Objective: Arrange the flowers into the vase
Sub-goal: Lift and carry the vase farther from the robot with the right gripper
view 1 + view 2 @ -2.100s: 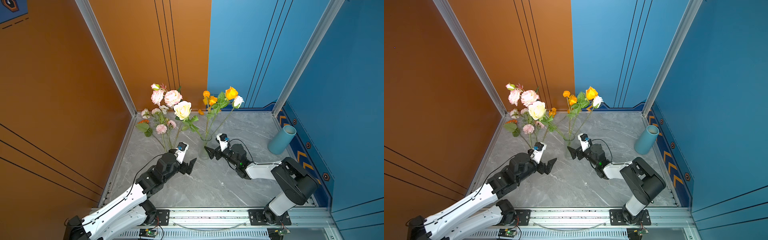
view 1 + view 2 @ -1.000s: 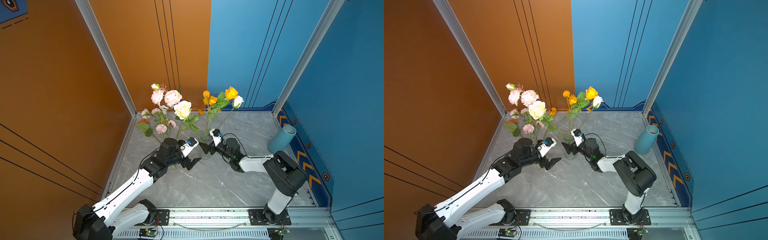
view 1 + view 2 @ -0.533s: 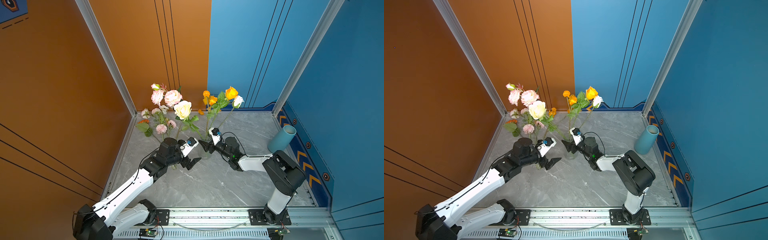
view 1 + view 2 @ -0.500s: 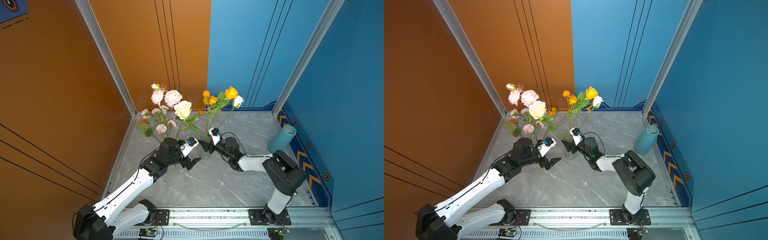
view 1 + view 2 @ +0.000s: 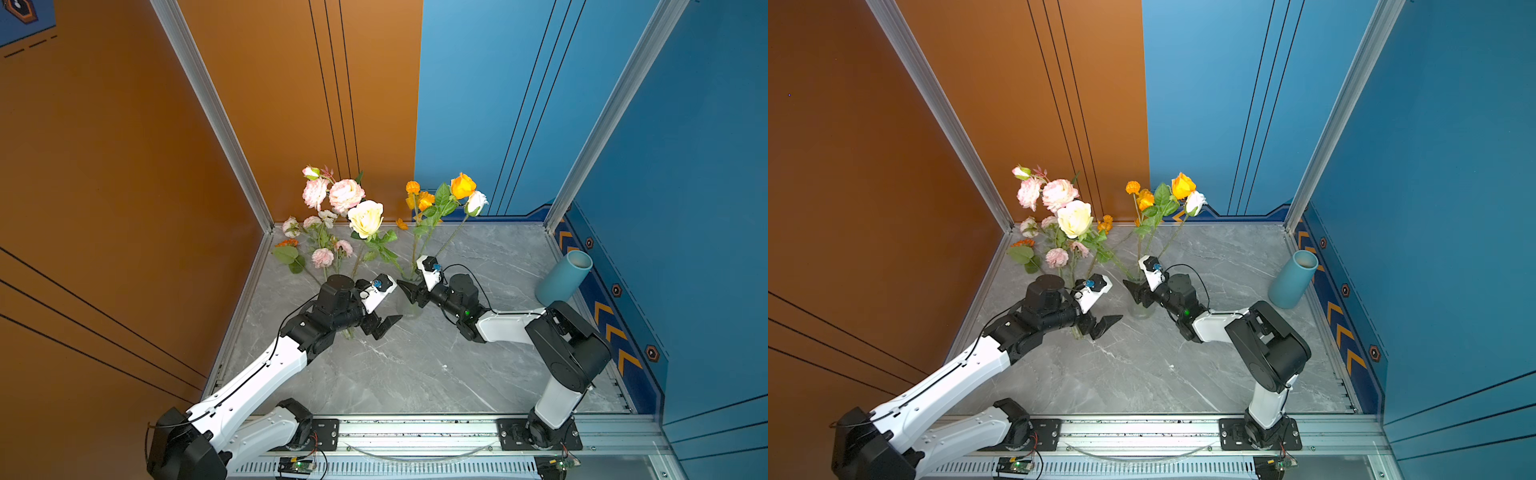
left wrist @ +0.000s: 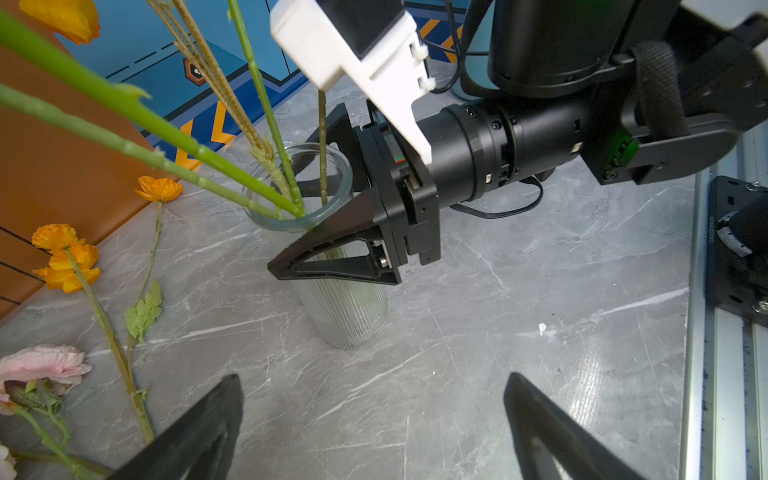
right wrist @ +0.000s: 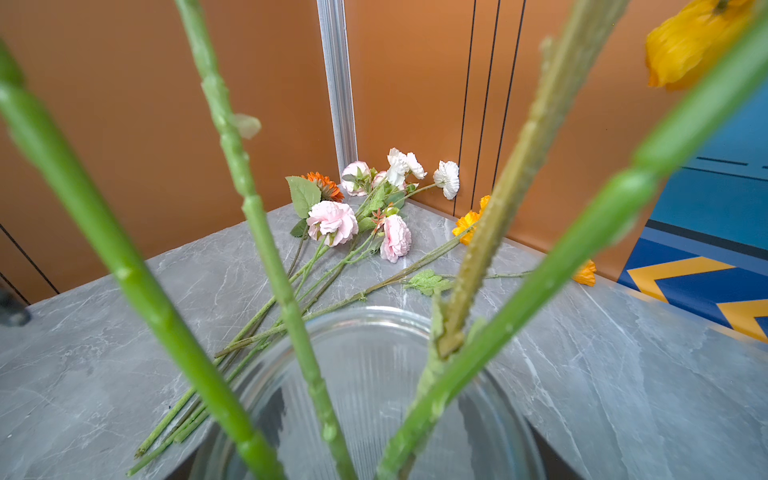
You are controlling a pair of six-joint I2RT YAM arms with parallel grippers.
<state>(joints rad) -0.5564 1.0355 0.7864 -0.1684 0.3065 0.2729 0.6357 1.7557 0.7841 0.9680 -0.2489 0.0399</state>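
Several flowers [image 7: 332,220] lie on the counter [image 7: 623,374] in the corner, so the right gripper [image 5: 405,291], its fingers closed around the vase [image 6: 345,316], should hold it upright while the left gripper [image 6: 372,380], fingers wide open, fetches one stem.

No word, brand or number is legible. Faint white lettering runs along a black base plate [image 6: 723,249], off to the side of the left gripper's fingers [image 6: 199,432]; it is too small to read. Orange chevron marks [image 5: 603,311] and hexagon badges [image 5: 616,289] stand on the blue wall skirting [image 5: 631,328], well beyond the right gripper's fingers [image 5: 409,293].
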